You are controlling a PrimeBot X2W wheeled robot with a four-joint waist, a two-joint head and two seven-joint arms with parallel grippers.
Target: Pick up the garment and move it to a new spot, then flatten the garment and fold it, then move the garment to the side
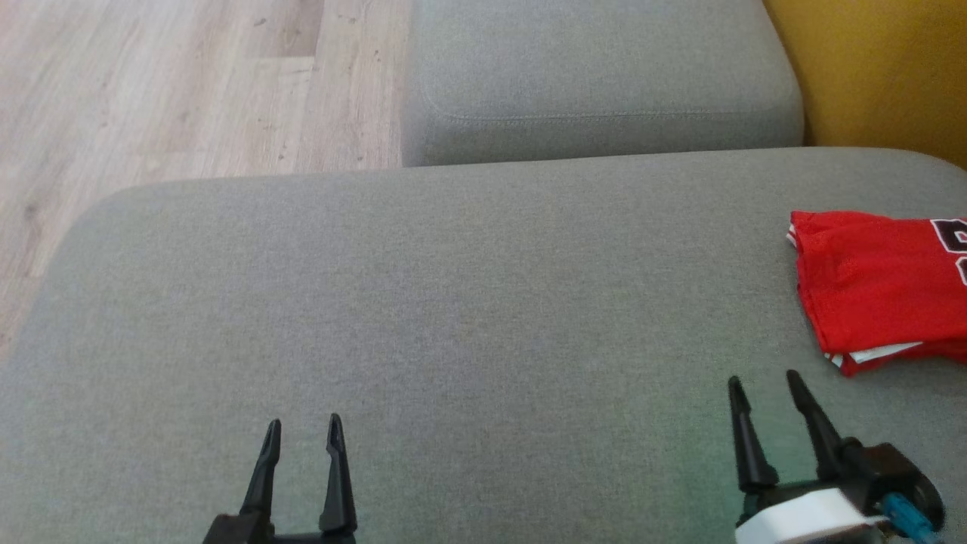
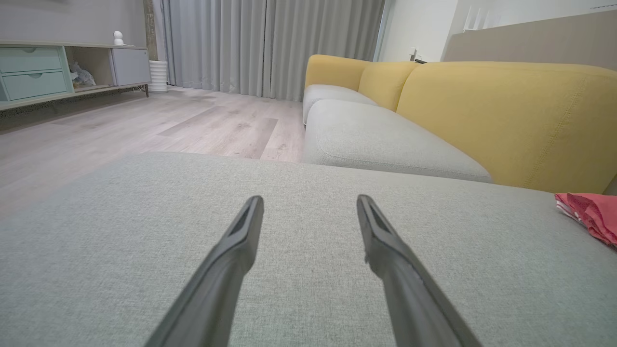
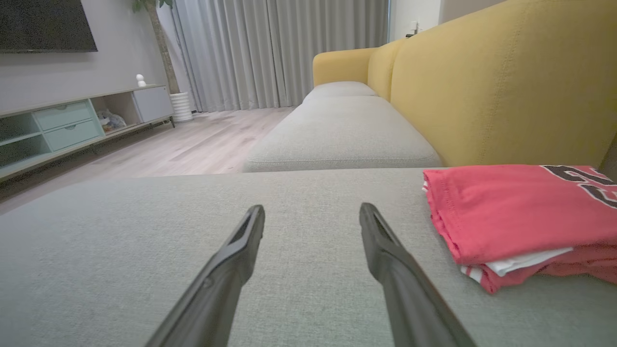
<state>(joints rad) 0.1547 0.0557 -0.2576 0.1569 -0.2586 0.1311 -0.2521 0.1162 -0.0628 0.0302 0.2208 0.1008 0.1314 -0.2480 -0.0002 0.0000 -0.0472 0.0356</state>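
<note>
The garment (image 1: 876, 291) is a red jersey with dark lettering and white trim, lying folded at the right edge of the grey cushion (image 1: 453, 317). In the right wrist view the garment (image 3: 520, 217) sits just right of my fingers, and in the left wrist view a red corner of the garment (image 2: 590, 214) shows far right. My right gripper (image 1: 763, 385) stands open, empty, a short way below and left of the jersey. Open and empty too, my left gripper (image 1: 304, 427) hovers near the cushion's front at lower left, far from the garment.
A second grey seat cushion (image 1: 597, 75) lies beyond the first, with the yellow sofa back (image 1: 876, 68) at the right. Wooden floor (image 1: 174, 83) runs along the left. A low TV cabinet (image 3: 72, 125) and curtains (image 3: 279, 53) stand across the room.
</note>
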